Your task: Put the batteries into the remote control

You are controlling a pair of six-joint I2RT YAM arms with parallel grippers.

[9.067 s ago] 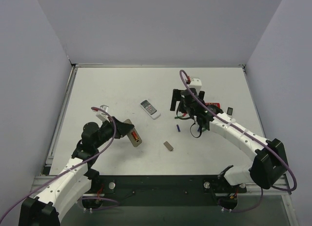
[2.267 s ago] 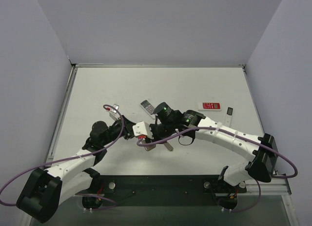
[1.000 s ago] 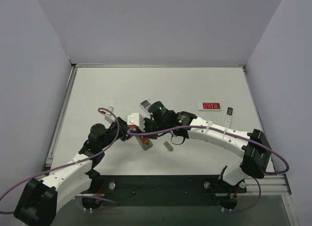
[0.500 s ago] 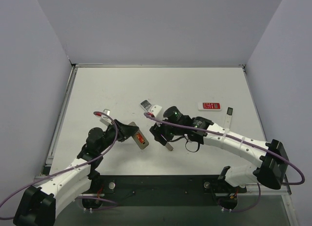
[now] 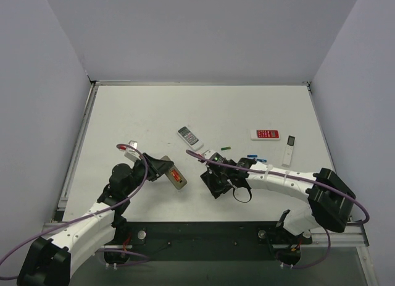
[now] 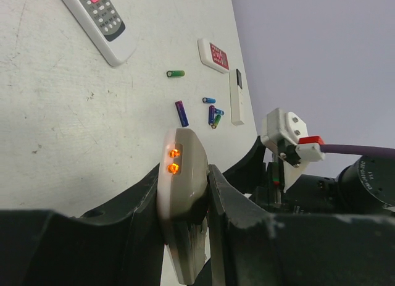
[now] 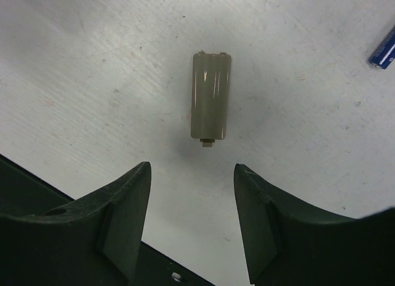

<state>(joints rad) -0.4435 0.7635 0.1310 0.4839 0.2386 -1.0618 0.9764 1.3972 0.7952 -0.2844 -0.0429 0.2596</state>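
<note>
The left gripper (image 6: 182, 178) is clamped on the remote control (image 5: 175, 175), its two fingers (image 6: 141, 202) pressed against the long sides. The remote is held off the table (image 5: 154, 113), tilted, near the left arm. From above it shows its tan-grey back with a red battery (image 5: 176, 174) in it. In the left wrist view its rounded end faces the camera, with two small orange spots glowing on it.

The right gripper (image 7: 192, 175) hangs low over the table just to the right of the held remote, its jaws apart with nothing between them. Directly ahead of its fingers (image 7: 126, 215) lies a small grey cover plate (image 7: 210, 104), flat on the table and touching neither finger.

The loose batteries lie on the table beyond the right gripper, well apart from the remote control. They are a green one (image 6: 176, 73), a blue-and-purple one (image 6: 182, 113), a short blue one (image 6: 209, 100) and a small cluster (image 6: 213, 117) of purple, green and blue ends. One blue end (image 7: 384, 51) shows at the edge of the right wrist view.

Further back sit three other things: a larger white remote (image 5: 190, 137) with grey buttons, a flat red remote (image 5: 265, 134), and a slim white remote (image 5: 289, 150) near the right edge.
</note>
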